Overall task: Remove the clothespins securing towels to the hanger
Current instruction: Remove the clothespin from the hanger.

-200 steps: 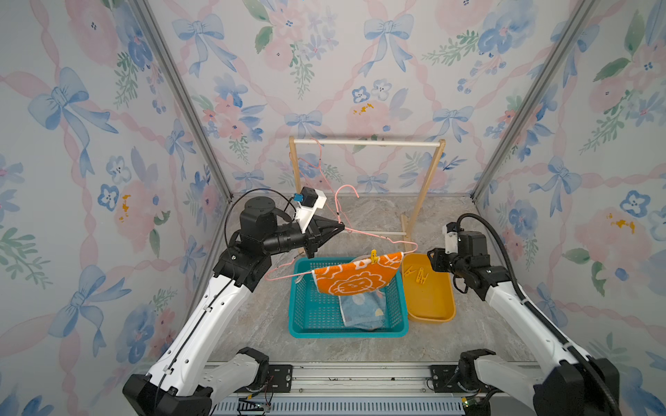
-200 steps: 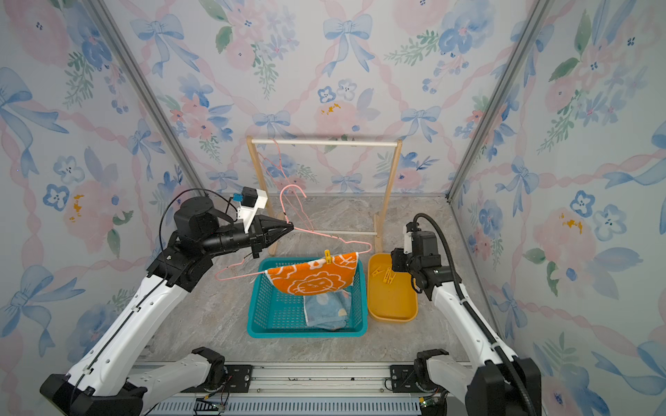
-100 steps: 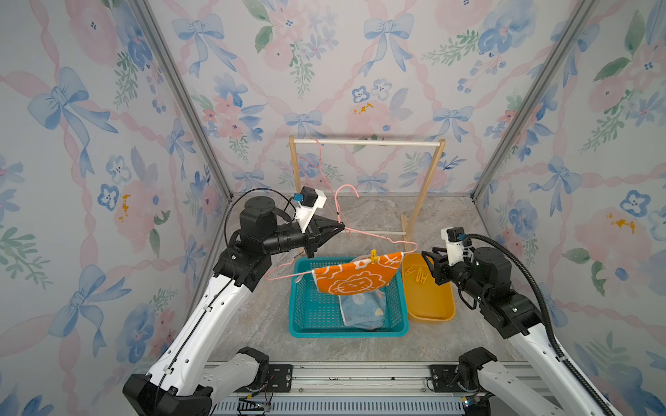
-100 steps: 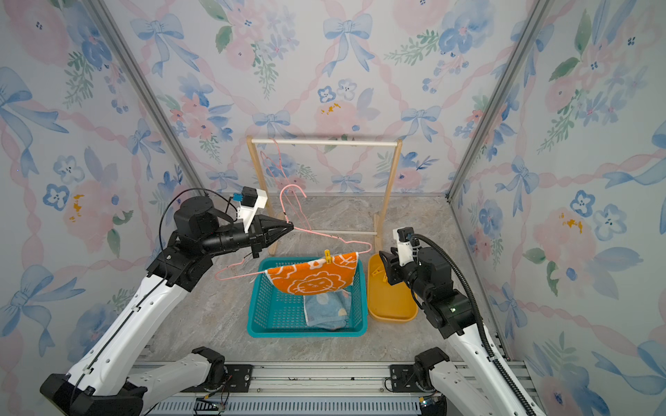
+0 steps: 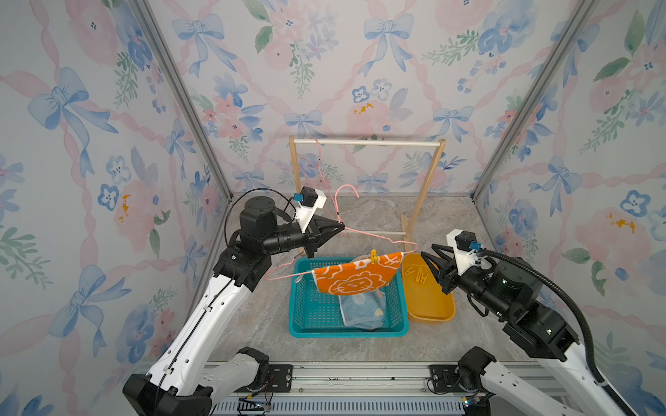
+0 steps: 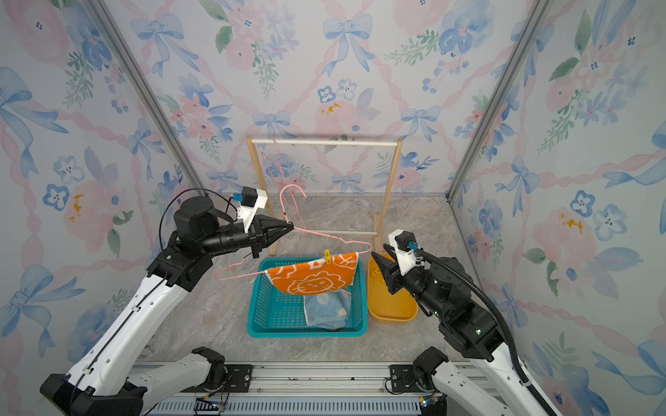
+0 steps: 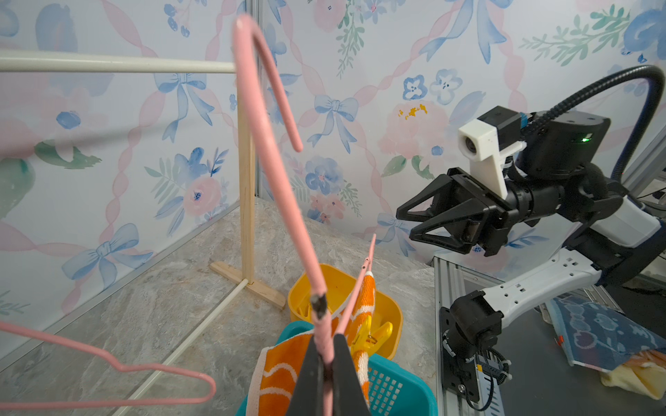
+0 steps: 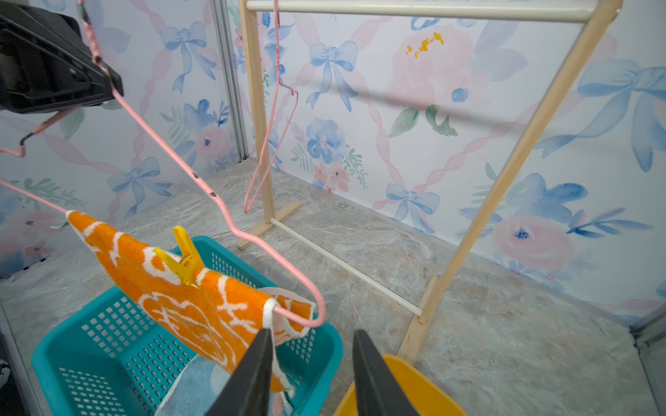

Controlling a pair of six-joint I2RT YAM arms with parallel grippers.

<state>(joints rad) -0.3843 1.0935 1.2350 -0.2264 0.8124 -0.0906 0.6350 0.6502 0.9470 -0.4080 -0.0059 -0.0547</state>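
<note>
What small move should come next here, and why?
Probably ease the right end effector, which is open and empty, across to the one clothespin pinning the orange towel to the hanger. The left end effector is shut on the hanger's neck, holding it up, and no other clip shows on the hanger.

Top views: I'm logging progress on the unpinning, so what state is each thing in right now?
left end effector: shut on hanger
right end effector: open, empty
hanger: held up over basket
orange towel: draped over hanger, pinned by one clothespin
blue towel: unpinned, lying in basket
loose clothespins: lying in tray
second hanger: hanging on rack
</note>
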